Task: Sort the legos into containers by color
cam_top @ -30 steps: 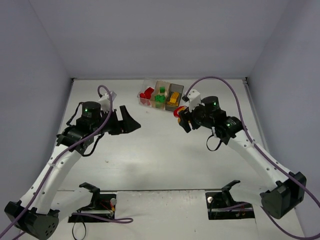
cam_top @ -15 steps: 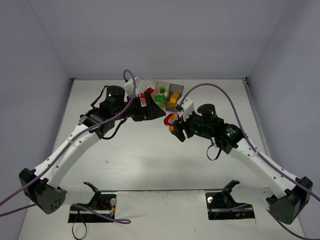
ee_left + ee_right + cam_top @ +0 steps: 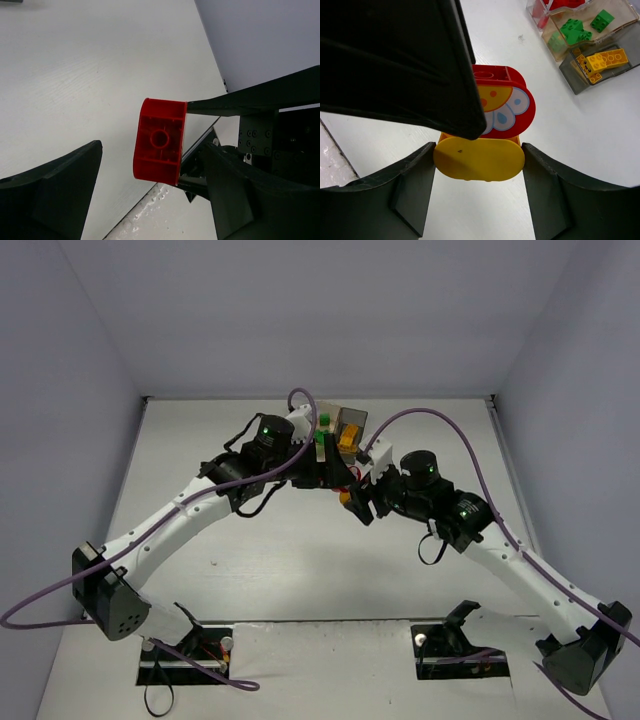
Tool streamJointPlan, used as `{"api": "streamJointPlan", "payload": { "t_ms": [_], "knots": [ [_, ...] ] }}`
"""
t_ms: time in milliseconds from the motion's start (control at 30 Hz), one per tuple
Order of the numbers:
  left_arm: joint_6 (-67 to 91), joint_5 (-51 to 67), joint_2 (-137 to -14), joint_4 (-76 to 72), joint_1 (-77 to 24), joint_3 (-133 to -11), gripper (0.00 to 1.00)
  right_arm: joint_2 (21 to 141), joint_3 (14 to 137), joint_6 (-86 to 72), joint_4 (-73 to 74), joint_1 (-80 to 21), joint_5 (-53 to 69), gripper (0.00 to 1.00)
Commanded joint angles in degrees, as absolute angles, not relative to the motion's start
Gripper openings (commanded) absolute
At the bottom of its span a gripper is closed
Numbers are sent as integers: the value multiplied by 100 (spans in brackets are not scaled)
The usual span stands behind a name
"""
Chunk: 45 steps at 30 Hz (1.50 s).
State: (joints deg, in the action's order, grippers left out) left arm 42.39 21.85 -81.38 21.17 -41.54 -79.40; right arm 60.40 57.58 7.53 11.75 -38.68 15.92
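At mid-frame the right gripper [image 3: 479, 150] clamps the yellow brick [image 3: 479, 162], presenting its attached red brick [image 3: 159, 141] so the wide-open left gripper [image 3: 152, 167] straddles it, probably to separate them.

Smooth, glossy plastic: the red brick [image 3: 160, 142] and yellow brick [image 3: 479, 159]. See-through plastic boxes [image 3: 572, 75]. Matt white table [image 3: 75, 75], faintly grained, perhaps painted wood.

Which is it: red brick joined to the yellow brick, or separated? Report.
Joined: the red brick sits directly on the yellow brick, no gap visible.
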Motion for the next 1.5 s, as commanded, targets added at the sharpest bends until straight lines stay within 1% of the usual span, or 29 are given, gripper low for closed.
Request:
{"api": "streamJointPlan", "payload": {
  "t_ms": [0, 33, 100, 133, 200, 233, 300, 467, 667, 767, 900, 967, 1167, 1333, 1367, 1467],
  "knots": [
    [4096, 2083, -8138, 1819, -4254, -8332, 74, 5871, 5739, 694, 782, -3902, 1609, 1],
    [4113, 2074, -8156, 1819, -4263, -8341, 65, 5862, 5722, 686, 782, -3902, 1582, 1],
    [4104, 2066, -8200, 1802, -4289, -8341, 54, 5845, 5713, 686, 782, -3902, 1582, 1],
    [4113, 2074, -8200, 1767, -4289, -8332, 39, 5836, 5687, 686, 782, -3911, 1556, 1],
    [4122, 2031, -8191, 1732, -4289, -8341, 19, 5845, 5634, 686, 782, -3911, 1521, 1],
    [4122, 2004, -8183, 1749, -4289, -8350, 6, 5845, 5608, 686, 782, -3911, 1477, 1],
    [4105, 1934, -8165, 1819, -4272, -8402, 0, 5888, 5494, 677, 774, -3911, 1450, 1],
    [3824, 1784, -8165, 2039, -4087, -8578, 0, 6011, 5142, 659, 712, -3911, 1310, 1],
    [3727, 2109, -8288, 2109, -3297, -8833, 0, 6214, 4834, 677, 563, -3894, 1143, 0],
    [3692, 2329, -8507, 2197, -2972, -9087, 0, 6389, 4720, 685, 492, -3894, 1116, 0],
    [3490, 2356, -8849, 2250, -2804, -9447, 0, 6784, 4807, 650, 466, -3885, 1072, 0],
    [3175, 2119, -9008, 2302, -2760, -9684, 0, 6881, 4878, 615, 431, -3885, 1072, 0],
    [2173, 775, -10027, 2031, -2593, -10221, 0, 6926, 5089, 536, 404, -3876, 1116, 0],
    [1565, 54, -11336, 1881, -2505, -11415, 0, 6750, 5142, 308, 413, -3858, 1248, 0],
    [1469, -208, -11512, 1855, -2487, -11608, 0, 6715, 5142, 282, 422, -3858, 1274, 0],
    [1468, -395, -12459, 1793, -2391, -12364, 4, 6654, 5142, 185, 422, -3858, 1275, 0]
  ]
}}
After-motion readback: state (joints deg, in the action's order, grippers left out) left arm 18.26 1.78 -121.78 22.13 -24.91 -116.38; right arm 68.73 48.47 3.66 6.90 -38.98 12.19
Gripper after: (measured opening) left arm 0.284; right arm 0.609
